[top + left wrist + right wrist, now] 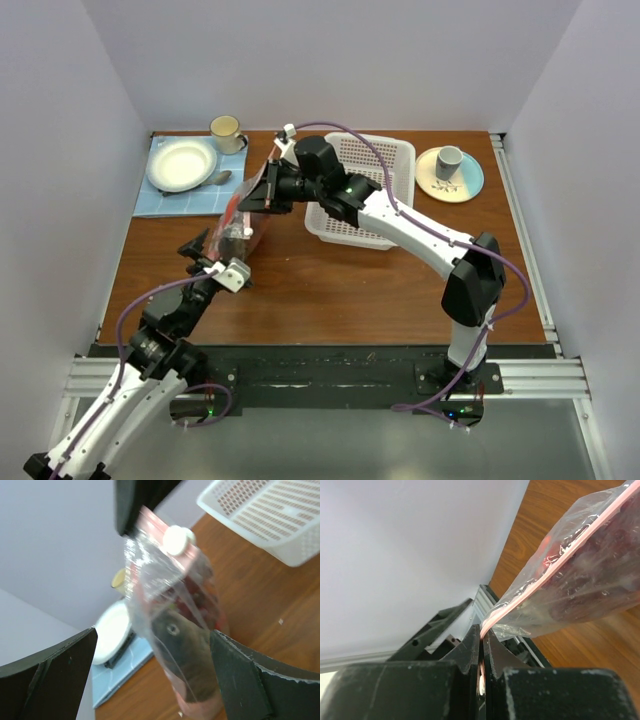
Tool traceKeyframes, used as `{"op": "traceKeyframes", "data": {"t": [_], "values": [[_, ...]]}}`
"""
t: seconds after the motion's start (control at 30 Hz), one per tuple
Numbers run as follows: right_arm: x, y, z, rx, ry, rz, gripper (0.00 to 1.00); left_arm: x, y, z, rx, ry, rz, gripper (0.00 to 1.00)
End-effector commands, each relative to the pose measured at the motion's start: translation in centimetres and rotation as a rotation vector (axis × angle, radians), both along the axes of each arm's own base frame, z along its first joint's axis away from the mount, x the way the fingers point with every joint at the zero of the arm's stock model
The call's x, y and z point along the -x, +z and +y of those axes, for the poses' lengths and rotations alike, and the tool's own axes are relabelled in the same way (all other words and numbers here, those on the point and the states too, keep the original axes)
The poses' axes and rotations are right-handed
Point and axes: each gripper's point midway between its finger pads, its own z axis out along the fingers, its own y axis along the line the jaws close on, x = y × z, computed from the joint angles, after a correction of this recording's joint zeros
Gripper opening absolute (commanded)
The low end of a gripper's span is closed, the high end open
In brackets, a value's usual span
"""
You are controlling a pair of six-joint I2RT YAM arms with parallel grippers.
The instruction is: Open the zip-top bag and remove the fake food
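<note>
Top external view: one zip-top bag (245,215) hangs just left of the single white basket (385,160). The right gripper (262,192) holds its upper edge and the left gripper (205,255) sits at its lower end. Whether the bag's bottom touches the table (340,290) cannot be told. Farther left of the basket lie one white plate (180,165), one spoon (215,180) and one cream cup (227,130) on one blue cloth (165,205). To the basket's right stands a second plate (470,182) bearing a grey cup (449,160).

Left wrist view: the left gripper's fingers (50,672) are spread wide. The bag passes between them ungripped, with the basket behind it. The fake food (192,607) shows as reddish and greenish shapes through the film. The pieces cannot be counted.

Right wrist view: the right gripper's (481,635) jaws are pressed together on the pink zip strip (545,570). The bag sags away from them.

Handling: the film looks thin, soft and probably slippery, and the contents weight its lower part. The firmer zip strip is the best hold, one lip per gripper.
</note>
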Motion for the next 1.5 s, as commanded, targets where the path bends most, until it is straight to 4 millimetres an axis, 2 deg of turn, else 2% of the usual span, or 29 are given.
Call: {"op": "traceKeyframes", "data": {"t": [0.0,0.1,0.2,0.3,0.33,0.37,0.4,0.43,0.47,0.6,0.63,0.77,0.8,0.83,0.87,0.9,0.93,0.97,1.0,1.03,1.07,1.1,1.17,1.2,1.23,1.27,1.37,1.47], "values": [[0.5,3.9,-0.1,-0.069,0.015,-0.011,0.00,-1.0,5.1,0.9,0.065,0.071,-0.201,1.00],[0.6,4.2,-0.3,-0.065,0.014,-0.005,0.00,-1.4,6.3,0.3,0.096,0.058,-0.221,1.00],[0.9,4.5,-0.2,-0.087,0.029,0.004,0.00,-2.0,6.0,-0.7,0.108,0.027,-0.173,1.00],[1.1,4.8,-0.2,-0.092,0.036,0.004,0.00,-2.6,5.6,-1.7,0.106,0.000,-0.133,0.82],[1.2,4.7,-0.2,-0.091,0.039,0.004,0.00,-2.8,5.5,-1.9,0.105,-0.003,-0.120,0.70],[1.4,4.8,-0.3,-0.093,0.044,0.003,0.00,-2.9,5.5,-1.9,0.108,-0.004,-0.114,0.64],[1.4,4.9,-0.3,-0.095,0.045,-0.001,0.00,-2.9,5.9,-2.0,0.118,-0.003,-0.116,0.59],[1.5,4.9,-0.4,-0.093,0.046,-0.001,0.00,-3.0,6.1,-2.0,0.121,0.001,-0.116,0.48],[1.6,4.9,-0.5,-0.092,0.048,-0.005,0.00,-3.2,6.4,-1.8,0.128,0.013,-0.120,0.44],[1.8,4.6,-0.7,-0.083,0.053,-0.005,0.00,-3.2,9.3,-1.5,0.182,0.029,-0.160,0.28],[1.8,4.4,-0.8,-0.077,0.055,-0.002,0.00,-3.2,9.7,-1.6,0.189,0.026,-0.157,0.20],[2.2,4.6,-1.5,-0.053,0.075,-0.084,0.00,-3.1,12.3,-1.6,0.228,0.025,-0.149,0.00],[2.3,3.9,-2.0,-0.012,0.074,-0.100,0.02,-2.7,13.6,-1.6,0.242,0.013,-0.138,0.00],[1.6,3.6,-2.8,0.030,0.035,-0.142,0.15,-2.5,14.0,-1.9,0.243,-0.002,-0.122,0.00],[1.5,2.9,-3.5,0.077,0.048,-0.221,0.22,-2.3,14.4,-2.1,0.243,-0.018,-0.106,0.00],[1.7,4.2,-4.8,0.087,0.021,-0.291,0.28,-1.6,14.6,-2.5,0.241,-0.051,-0.051,0.00],[1.0,2.7,-5.9,0.147,-0.019,-0.329,0.44,-1.6,14.4,-2.9,0.230,-0.070,-0.016,0.00],[0.8,2.8,-7.0,0.197,-0.017,-0.449,0.51,-1.1,14.3,-3.6,0.219,-0.114,0.014,0.00],[1.2,4.4,-8.4,0.202,-0.041,-0.528,0.61,-0.5,14.1,-3.8,0.212,-0.133,0.061,0.00],[1.6,3.1,-9.3,0.240,-0.035,-0.567,0.80,-0.4,13.9,-4.0,0.204,-0.140,0.085,0.00],[1.0,3.1,-10.5,0.295,-0.067,-0.660,0.88,0.1,13.8,-4.6,0.198,-0.184,0.103,0.00],[1.5,3.8,-11.8,0.299,-0.080,-0.718,0.99,0.5,13.7,-4.8,0.200,-0.198,0.122,0.00],[1.4,4.2,-13.4,0.360,-0.086,-0.871,0.99,1.1,13.9,-5.2,0.206,-0.236,0.130,0.00],[1.4,3.8,-13.9,0.362,-0.107,-0.925,0.99,1.3,13.5,-5.4,0.202,-0.249,0.149,0.00],[2.2,5.6,-14.9,0.323,-0.133,-0.997,0.99,1.3,13.1,-5.7,0.201,-0.257,0.168,0.00],[2.3,6.4,-15.5,0.319,-0.142,-1.071,0.99,1.3,12.7,-6.0,0.196,-0.273,0.187,0.00],[3.4,7.9,-15.6,0.273,-0.101,-1.204,0.99,1.1,9.4,-6.9,0.156,-0.297,0.287,0.00],[5.3,8.5,-13.7,0.214,0.026,-1.298,0.99,2.2,7.1,-8.6,0.144,-0.399,0.372,0.00]]}}
